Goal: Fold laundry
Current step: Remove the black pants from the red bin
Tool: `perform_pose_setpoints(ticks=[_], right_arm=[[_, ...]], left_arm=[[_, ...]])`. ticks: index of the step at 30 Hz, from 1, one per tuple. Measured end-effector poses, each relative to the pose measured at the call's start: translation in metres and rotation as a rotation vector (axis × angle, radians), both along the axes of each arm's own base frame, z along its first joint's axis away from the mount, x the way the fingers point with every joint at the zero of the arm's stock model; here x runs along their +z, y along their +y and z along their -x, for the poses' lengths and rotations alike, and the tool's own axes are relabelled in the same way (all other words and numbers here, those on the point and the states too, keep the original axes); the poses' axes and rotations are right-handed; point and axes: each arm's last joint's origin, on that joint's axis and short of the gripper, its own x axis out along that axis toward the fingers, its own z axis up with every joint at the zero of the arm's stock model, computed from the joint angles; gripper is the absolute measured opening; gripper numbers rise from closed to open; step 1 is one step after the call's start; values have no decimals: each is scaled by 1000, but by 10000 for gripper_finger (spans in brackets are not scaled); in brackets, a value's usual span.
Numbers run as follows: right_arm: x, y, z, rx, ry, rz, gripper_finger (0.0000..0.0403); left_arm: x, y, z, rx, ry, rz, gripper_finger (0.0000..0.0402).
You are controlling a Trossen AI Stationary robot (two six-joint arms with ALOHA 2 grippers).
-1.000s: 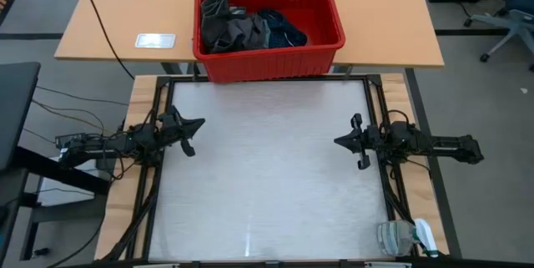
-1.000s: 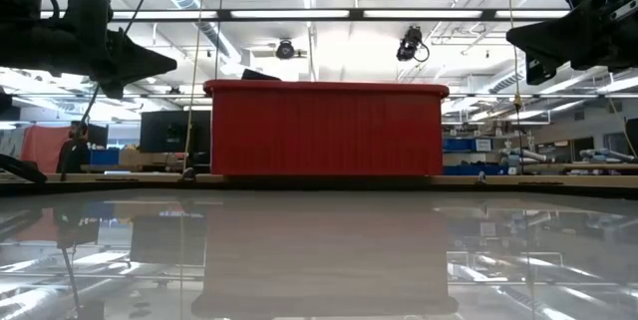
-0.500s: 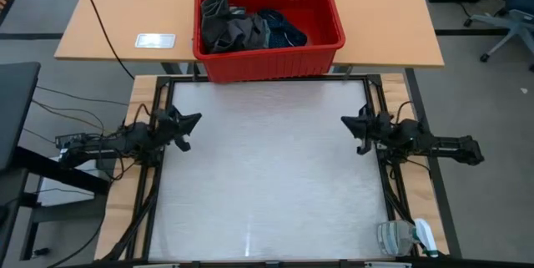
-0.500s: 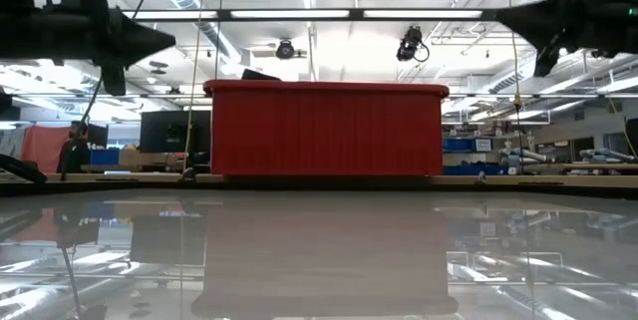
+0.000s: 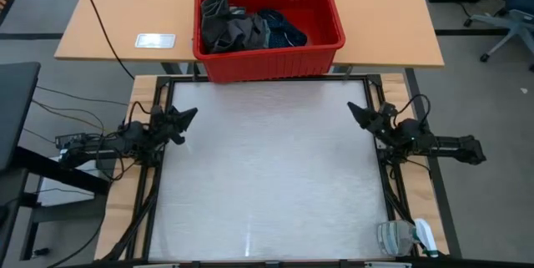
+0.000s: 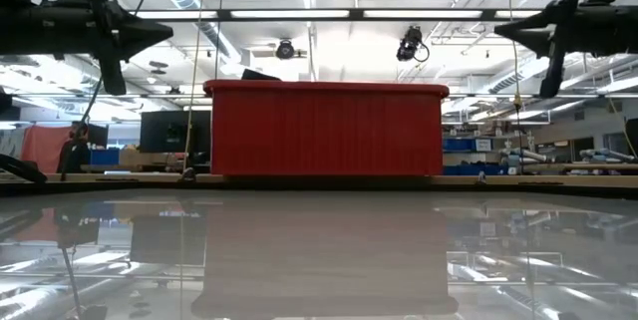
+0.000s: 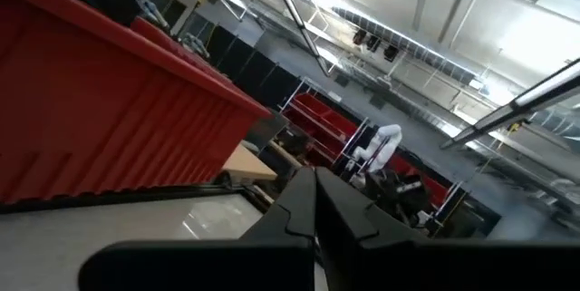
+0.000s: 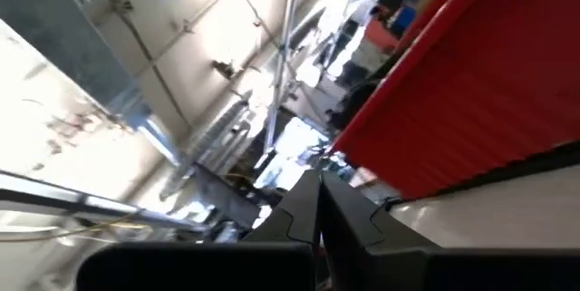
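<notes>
Reading from above: the laundry (image 5: pixel 246 27) lies heaped inside the red basket (image 5: pixel 329 5), which stands on the wooden table beyond the far edge of the steel work surface (image 5: pixel 267 176); nothing is spread out yet.
High view, left gripper (image 5: pixel 190 114): we find it at the left edge of the work surface, below and left of the basket, tips aimed diagonally at the basket's near left corner, fingers drawn together to a point.
High view, right gripper (image 5: pixel 351 108): we find it at the right edge, below and right of the basket, tips aimed at the near right corner, fingers likewise together.
High view, the deciding relation: the heap sits in the basket's left and middle part, so we judge the left arm nearer; the grey piece runs roughly front to back.
Low view: the basket's ribbed front wall (image 6: pixel 326 131) hides the clothes; both arms hang above it on either side.
Left wrist view: our left fingers (image 7: pixel 313 209) meet along one seam, holding nothing, with the basket wall (image 7: pixel 100 119) ahead.
Right wrist view: our right fingers (image 8: pixel 317 205) meet the same way, empty, the basket wall (image 8: pixel 480 101) ahead.
</notes>
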Motion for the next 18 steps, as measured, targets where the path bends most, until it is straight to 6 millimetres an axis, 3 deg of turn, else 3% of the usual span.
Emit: perform_pose_setpoints(ticks=[6,10,18], right_arm=[[0,3,-11,128,32,-88,18],[17,3,-21,133,78,-91,18],[61,-10,-58,63,215,-33,18]], left_arm=[[2,1,0,-42,-118,158,7],[4,5,-2,-1,-174,297,7],[52,19,-21,149,-51,221,7]])
